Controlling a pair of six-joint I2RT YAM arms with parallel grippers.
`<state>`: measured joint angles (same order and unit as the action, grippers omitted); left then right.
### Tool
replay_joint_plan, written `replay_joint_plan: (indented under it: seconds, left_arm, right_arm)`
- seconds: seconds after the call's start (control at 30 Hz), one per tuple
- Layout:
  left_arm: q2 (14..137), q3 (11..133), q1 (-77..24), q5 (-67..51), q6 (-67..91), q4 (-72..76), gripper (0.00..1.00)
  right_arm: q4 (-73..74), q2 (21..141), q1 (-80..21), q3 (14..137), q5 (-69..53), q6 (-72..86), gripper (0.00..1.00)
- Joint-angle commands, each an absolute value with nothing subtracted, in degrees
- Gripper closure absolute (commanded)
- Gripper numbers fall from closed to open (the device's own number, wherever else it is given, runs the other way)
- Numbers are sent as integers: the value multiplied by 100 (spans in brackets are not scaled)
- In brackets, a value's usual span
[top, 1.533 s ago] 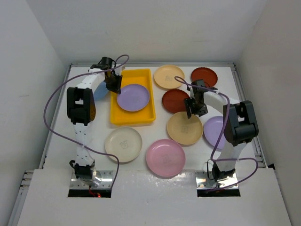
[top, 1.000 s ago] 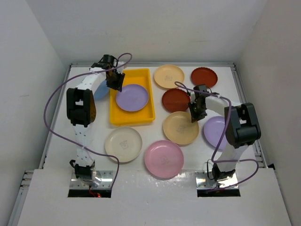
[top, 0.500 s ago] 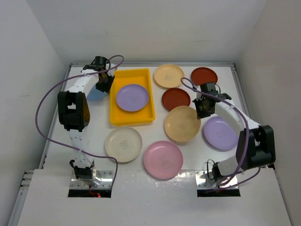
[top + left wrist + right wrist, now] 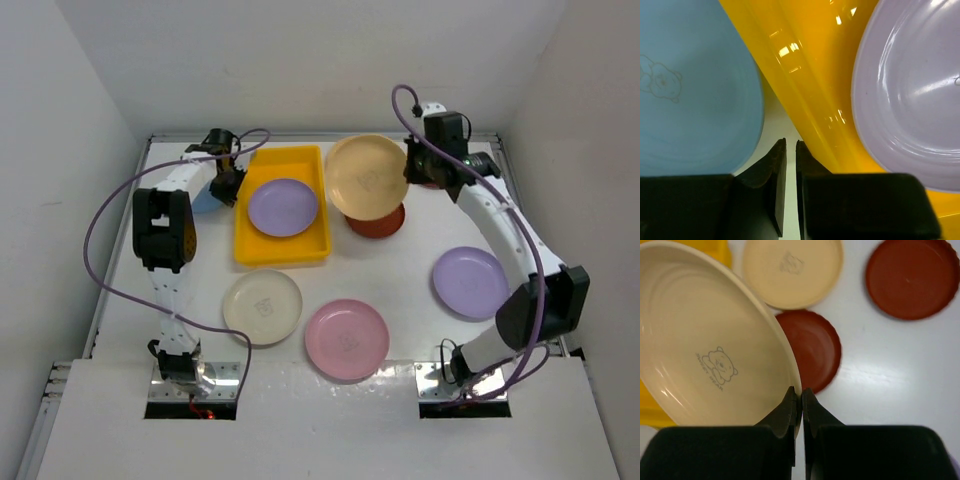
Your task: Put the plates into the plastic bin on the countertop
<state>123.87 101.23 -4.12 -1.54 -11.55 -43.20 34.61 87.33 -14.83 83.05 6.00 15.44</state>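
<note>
A tan plate (image 4: 366,177) (image 4: 710,350) hangs tilted in the air just right of the yellow plastic bin (image 4: 250,240), with my right gripper (image 4: 412,178) (image 4: 802,390) shut on its rim. It hides part of a dark red plate (image 4: 380,224) (image 4: 812,347). A purple plate (image 4: 283,206) (image 4: 915,95) lies in the bin. My left gripper (image 4: 228,185) (image 4: 790,142) sits low over the white countertop between a light blue plate (image 4: 205,198) (image 4: 695,95) and the bin's left wall (image 4: 805,90). Its jaws stand almost together with nothing in the thin slit.
On the countertop lie a cream plate (image 4: 262,306), a pink plate (image 4: 347,338) and a second purple plate (image 4: 470,281). The right wrist view shows another tan plate (image 4: 792,270) and another dark red plate (image 4: 911,277) at the back. White walls enclose the sides and back.
My right gripper has lifted the tan plate off the middle of the countertop and carried it back, beside the bin. My left gripper's jaws have narrowed, staying beside the blue plate.
</note>
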Motion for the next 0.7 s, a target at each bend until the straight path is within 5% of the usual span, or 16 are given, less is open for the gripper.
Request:
replay_joint_plan:
  seconds: [0.0, 0.67]
  left_arm:
    - [12375, 10362, -527, -343, -1204, -4061, 84]
    - [12375, 10863, -422, -352, -1204, -3841, 77]
  right_arm:
    - [2804, 9359, -1888, 8814, 658, 2328, 100]
    - [2198, 12761, -2900, 11276, 457, 3735, 100]
